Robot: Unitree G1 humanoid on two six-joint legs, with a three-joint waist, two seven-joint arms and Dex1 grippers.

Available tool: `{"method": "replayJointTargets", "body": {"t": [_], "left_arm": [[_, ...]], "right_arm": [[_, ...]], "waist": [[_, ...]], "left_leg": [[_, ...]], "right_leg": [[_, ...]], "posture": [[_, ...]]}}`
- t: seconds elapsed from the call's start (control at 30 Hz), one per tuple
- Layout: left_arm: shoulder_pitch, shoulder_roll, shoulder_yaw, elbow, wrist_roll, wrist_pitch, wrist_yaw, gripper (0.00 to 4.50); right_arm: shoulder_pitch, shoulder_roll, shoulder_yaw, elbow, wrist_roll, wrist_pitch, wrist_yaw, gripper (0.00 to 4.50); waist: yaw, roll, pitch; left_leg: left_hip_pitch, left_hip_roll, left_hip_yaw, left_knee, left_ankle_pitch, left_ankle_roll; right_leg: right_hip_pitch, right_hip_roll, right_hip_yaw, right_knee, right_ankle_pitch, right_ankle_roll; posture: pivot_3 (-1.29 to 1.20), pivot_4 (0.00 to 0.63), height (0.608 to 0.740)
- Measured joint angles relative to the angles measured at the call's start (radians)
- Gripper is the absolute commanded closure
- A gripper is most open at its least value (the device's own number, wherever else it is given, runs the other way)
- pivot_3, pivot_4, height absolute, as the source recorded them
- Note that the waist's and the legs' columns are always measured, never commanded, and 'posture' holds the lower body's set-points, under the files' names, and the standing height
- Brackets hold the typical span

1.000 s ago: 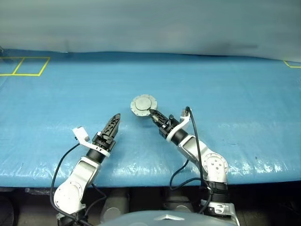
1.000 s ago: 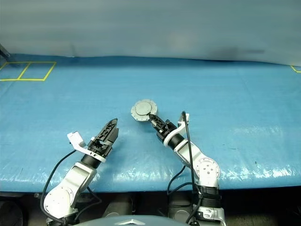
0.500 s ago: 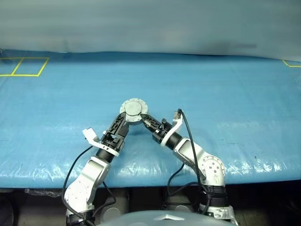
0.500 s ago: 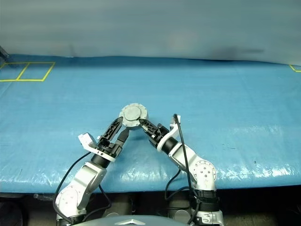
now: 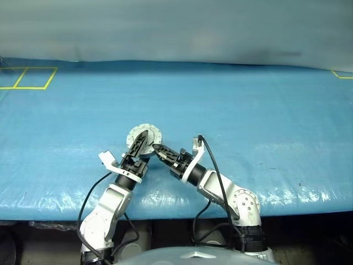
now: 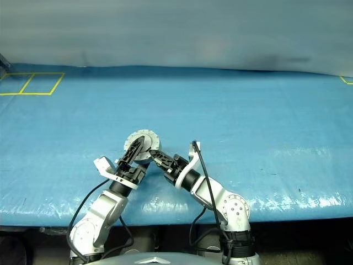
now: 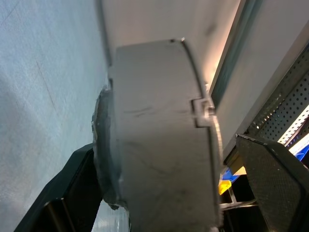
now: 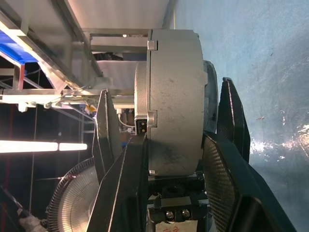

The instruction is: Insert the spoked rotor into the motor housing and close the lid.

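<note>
Motor housing, a round silver-grey case, hung just above the blue table cover, near its front edge. The right gripper reached in from about four o'clock, its two black fingers clamped on the case's flat faces. The left gripper came from about seven o'clock, its fingers spread wide on either side of the housing, not squeezing it.

motor housing above the table, between left gripper and right gripper
</note>
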Motion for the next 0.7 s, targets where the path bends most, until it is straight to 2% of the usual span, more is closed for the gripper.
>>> {"method": "replayJointTargets", "body": {"t": [0.03, 0.13, 0.23, 0.3, 0.43, 0.57, 0.7], "left_arm": [[0.000, 0.000, 0.000, 0.000, -0.002, -0.005, 0.002, 0.00], [0.000, 0.000, 0.000, 0.000, -0.007, -0.018, 0.009, 0.56], [0.000, 0.000, 0.001, 0.000, -0.013, -0.032, 0.010, 1.57], [0.000, 0.000, 0.000, 0.002, -0.018, -0.035, 0.010, 2.08], [-0.001, 0.000, -0.006, 0.002, -0.021, -0.040, 0.010, 2.07], [-0.002, 0.000, -0.009, 0.002, -0.021, -0.045, 0.030, 2.07], [-0.008, 0.000, 0.003, 0.027, -0.008, -0.080, 0.068, 2.07]], "right_arm": [[0.000, 0.000, 0.000, -0.001, 0.001, -0.003, 0.000, 3.25], [0.000, 0.000, -0.002, -0.001, 0.001, -0.011, 0.000, 3.25], [0.000, -0.001, -0.001, -0.001, -0.002, -0.012, 0.004, 3.25], [0.000, -0.003, 0.000, -0.015, -0.029, -0.015, 0.016, 3.25], [0.001, -0.010, 0.003, -0.027, -0.075, -0.016, 0.055, 3.25], [0.011, -0.025, 0.002, -0.043, -0.099, -0.019, 0.091, 1.94], [0.025, -0.119, 0.014, -0.114, -0.228, -0.034, 0.167, 0.60]], "waist": [[0.000, 0.000, 0.000], [0.000, 0.000, 0.000], [0.000, 0.000, 0.000], [0.000, 0.000, 0.000], [0.000, 0.000, 0.000], [0.000, 0.000, 0.000], [0.001, 0.000, 0.000]], "left_leg": [[0.000, 0.000, 0.000, 0.000, 0.000, 0.000], [0.000, 0.000, 0.000, 0.000, 0.000, 0.000], [0.000, 0.000, 0.000, 0.000, 0.000, 0.000], [-0.001, 0.000, 0.000, 0.000, 0.000, 0.000], [-0.001, 0.000, 0.000, 0.000, 0.000, 0.000], [-0.001, 0.000, 0.000, 0.000, 0.000, 0.000], [-0.001, 0.000, 0.000, 0.000, 0.000, 0.000]], "right_leg": [[0.000, 0.000, 0.000, 0.000, 0.000, 0.000], [0.000, 0.000, 0.000, -0.001, 0.000, 0.000], [0.000, 0.000, 0.000, -0.001, 0.000, 0.000], [0.000, 0.000, 0.000, -0.001, 0.000, 0.000], [0.000, 0.000, 0.000, -0.002, 0.000, 0.000], [0.000, 0.000, 0.000, -0.002, 0.000, 0.000], [0.000, 0.000, 0.000, -0.003, 0.000, 0.000]], "posture": [[0.00, 0.150, 0.740], [0.00, 0.150, 0.740], [0.00, 0.150, 0.740], [0.00, 0.150, 0.740], [0.00, 0.150, 0.740], [0.00, 0.150, 0.740], [0.00, 0.150, 0.740]]}}
